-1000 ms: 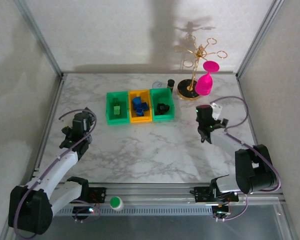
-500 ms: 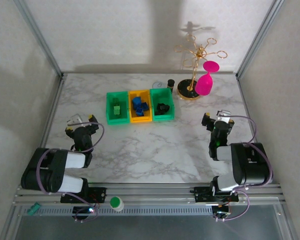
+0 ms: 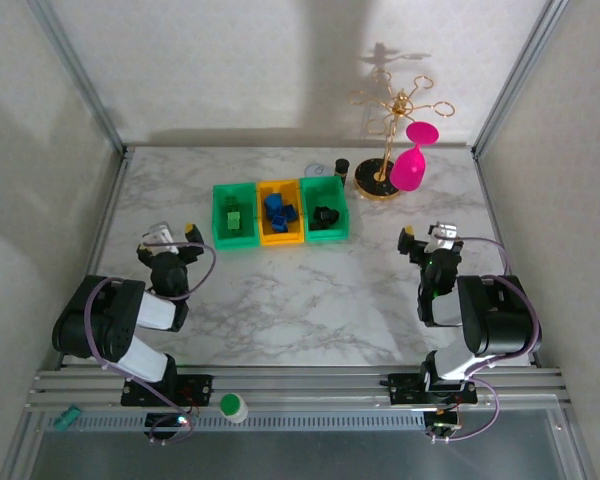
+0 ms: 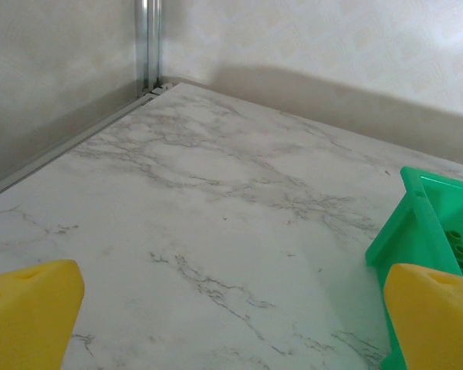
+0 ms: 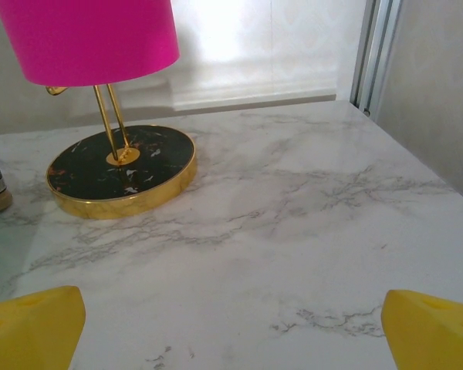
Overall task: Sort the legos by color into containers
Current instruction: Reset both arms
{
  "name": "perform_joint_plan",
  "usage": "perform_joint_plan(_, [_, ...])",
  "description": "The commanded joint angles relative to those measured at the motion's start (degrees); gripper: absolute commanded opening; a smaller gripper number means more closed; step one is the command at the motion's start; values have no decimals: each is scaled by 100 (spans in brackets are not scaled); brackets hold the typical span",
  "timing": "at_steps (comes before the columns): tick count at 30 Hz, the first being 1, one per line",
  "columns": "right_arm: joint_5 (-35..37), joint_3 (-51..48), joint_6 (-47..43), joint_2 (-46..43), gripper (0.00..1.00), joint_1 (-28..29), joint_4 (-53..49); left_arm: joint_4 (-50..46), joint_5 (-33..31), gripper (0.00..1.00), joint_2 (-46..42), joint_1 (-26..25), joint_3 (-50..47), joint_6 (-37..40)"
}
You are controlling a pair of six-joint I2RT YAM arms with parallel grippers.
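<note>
Three containers stand in a row at the back middle of the table: a green bin [image 3: 235, 215] with green legos [image 3: 234, 218], an orange bin [image 3: 280, 212] with blue legos [image 3: 278, 210], and a green bin [image 3: 325, 208] with black legos [image 3: 326, 215]. My left gripper [image 3: 168, 238] hovers at the left, open and empty, a little short of the left green bin [image 4: 428, 223]. Its yellow fingertips [image 4: 31, 308] stand wide apart over bare marble. My right gripper [image 3: 427, 238] hovers open and empty at the right, its fingertips [image 5: 436, 327] also spread wide.
A gold stand [image 3: 385, 185] holding a pink glass [image 3: 410, 165] is at the back right, and its black base [image 5: 122, 169] lies ahead of my right gripper. A dark cylinder [image 3: 342, 165] stands behind the bins. A green-and-white cap [image 3: 232, 405] lies on the front rail.
The left gripper has come down a little. The grippers stayed open and empty. The bins and legos have not moved.
</note>
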Motion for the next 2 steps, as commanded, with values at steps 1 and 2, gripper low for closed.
perform_joint_plan(1, [-76,20,-82,22,99,-47,234,193,-58,99,20,-26,77,86])
perform_joint_plan(2, [-75,14,-83,17,99,-44,256,174,-12,99,20,-24,85,98])
